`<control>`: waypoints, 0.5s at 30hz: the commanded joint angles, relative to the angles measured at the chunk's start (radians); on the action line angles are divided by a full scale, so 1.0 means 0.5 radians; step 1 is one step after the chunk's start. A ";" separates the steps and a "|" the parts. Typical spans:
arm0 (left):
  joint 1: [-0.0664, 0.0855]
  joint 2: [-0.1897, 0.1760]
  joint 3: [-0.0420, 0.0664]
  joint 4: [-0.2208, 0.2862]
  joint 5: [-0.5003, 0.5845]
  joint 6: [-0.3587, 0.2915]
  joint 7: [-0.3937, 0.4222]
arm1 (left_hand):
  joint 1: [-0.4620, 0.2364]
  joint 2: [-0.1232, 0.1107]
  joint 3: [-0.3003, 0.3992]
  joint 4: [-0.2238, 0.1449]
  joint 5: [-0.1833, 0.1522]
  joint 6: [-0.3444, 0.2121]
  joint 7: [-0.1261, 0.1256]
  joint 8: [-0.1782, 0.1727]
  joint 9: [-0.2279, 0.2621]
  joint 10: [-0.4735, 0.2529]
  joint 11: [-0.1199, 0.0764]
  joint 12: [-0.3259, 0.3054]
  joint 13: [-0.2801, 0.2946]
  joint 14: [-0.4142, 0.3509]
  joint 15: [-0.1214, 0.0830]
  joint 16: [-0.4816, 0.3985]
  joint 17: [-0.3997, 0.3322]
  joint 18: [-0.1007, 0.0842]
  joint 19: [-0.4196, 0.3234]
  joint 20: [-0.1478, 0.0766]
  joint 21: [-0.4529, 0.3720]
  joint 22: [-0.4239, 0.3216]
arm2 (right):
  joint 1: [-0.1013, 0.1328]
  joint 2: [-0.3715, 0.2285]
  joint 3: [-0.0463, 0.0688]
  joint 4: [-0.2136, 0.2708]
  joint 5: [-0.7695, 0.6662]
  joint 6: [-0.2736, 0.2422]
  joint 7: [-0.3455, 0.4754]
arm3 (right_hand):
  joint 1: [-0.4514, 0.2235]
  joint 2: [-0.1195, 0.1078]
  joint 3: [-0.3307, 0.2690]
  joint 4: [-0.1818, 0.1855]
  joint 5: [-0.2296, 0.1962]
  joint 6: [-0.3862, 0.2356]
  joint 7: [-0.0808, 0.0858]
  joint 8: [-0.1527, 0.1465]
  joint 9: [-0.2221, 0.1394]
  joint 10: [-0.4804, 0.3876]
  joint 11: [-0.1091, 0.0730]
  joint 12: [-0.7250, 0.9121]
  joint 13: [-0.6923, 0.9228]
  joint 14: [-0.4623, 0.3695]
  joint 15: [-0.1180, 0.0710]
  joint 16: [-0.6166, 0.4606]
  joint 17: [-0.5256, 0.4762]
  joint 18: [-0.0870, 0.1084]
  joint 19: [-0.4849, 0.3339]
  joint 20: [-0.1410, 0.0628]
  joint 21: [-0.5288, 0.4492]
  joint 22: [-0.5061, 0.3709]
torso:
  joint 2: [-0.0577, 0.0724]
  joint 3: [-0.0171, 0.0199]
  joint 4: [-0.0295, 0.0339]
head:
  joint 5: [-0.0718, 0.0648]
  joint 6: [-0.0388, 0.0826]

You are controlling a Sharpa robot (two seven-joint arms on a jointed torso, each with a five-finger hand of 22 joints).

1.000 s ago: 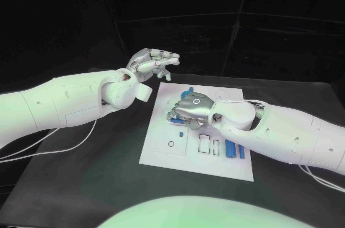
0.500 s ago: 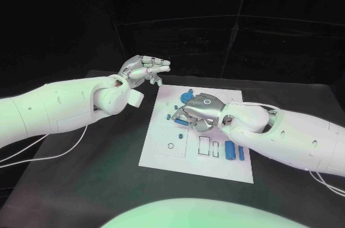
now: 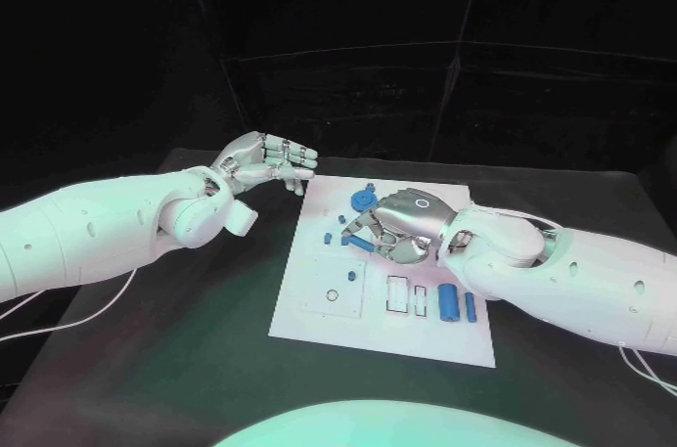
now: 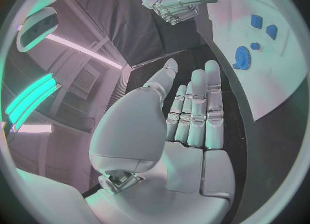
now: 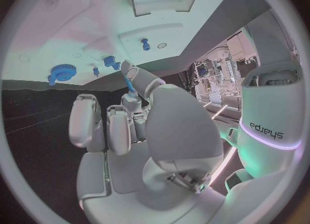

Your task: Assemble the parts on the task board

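The white task board [image 3: 318,315] lies in the middle of the black table. My right hand [image 3: 402,220] hovers over the board's far half and pinches a small blue bar [image 3: 360,242] [image 5: 129,86] between thumb and a finger. A blue gear [image 3: 364,197] [image 5: 61,72] [image 4: 243,57] stands on the board just beyond that hand. Two small blue pegs [image 3: 328,238] lie to its left. Two blue bars [image 3: 449,302] stand near the board's right edge, beside white slots [image 3: 396,297]. My left hand [image 3: 268,161] [image 4: 190,113] is raised off the board's far left corner, fingers straight, holding nothing.
The black table [image 3: 156,369] stretches around the board, with bare room on the left and at the front. White cables [image 3: 85,315] trail under my left arm. A small ring mark [image 3: 333,294] sits on the board's near left part.
My left hand has drawn back to the left of the board and its fingers have straightened. My right hand has stayed over the board's far half, the blue bar now showing below its fingers.
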 commanded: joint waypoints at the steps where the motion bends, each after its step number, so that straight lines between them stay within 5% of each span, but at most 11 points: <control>1: -0.004 -0.012 -0.001 0.021 -0.445 0.018 0.015 | 0.023 0.001 -0.026 -0.007 0.006 -0.034 0.006 0.008 -0.003 -0.043 0.009 0.007 -0.006 -0.051 0.015 -0.066 -0.037 0.019 -0.044 0.007 -0.036 -0.024 | 0.003 -0.021 0.001 0.025 0.104 -0.076 0.023 | -0.018 0.002 -0.013 0.003 0.007 0.118 0.114 0.005 0.002 0.001 0.013 0.001 -0.002 0.124 0.013 -0.001 0.209 -0.006 0.005 0.007 0.006 0.084 | 0.002 0.0007 0.002 | -0.004 0.015; 8: -0.023 -0.022 -0.003 0.070 -0.732 -0.029 -0.011 | 0.036 -0.009 -0.087 -0.004 0.006 -0.117 0.005 0.006 -0.003 -0.155 0.054 0.015 -0.011 -0.191 0.070 -0.281 -0.151 0.014 -0.138 0.056 -0.141 -0.107 | 0.002 -0.086 0.002 0.106 0.166 -0.111 0.031 | -0.020 0.002 -0.018 0.007 0.007 0.119 0.118 0.004 0.001 0.001 0.015 0.001 -0.002 0.125 0.015 0.000 0.211 -0.006 0.007 0.009 0.006 0.085 | 0.003 -0.0005 0.000 | -0.013 0.031; 15: -0.034 -0.015 -0.003 0.108 -0.866 0.000 -0.035 | 0.035 -0.021 -0.131 0.020 0.005 -0.120 0.026 0.031 0.001 -0.156 0.056 0.052 -0.008 -0.198 0.079 -0.371 -0.201 0.022 -0.150 0.075 -0.187 -0.158 | 0.001 -0.140 0.008 0.179 0.194 -0.125 0.026 | -0.021 0.002 -0.020 0.008 0.007 0.120 0.120 0.004 0.001 0.002 0.016 0.002 -0.002 0.125 0.016 0.001 0.213 -0.006 0.008 0.009 0.007 0.086 | 0.003 -0.0011 -0.002 | -0.017 0.039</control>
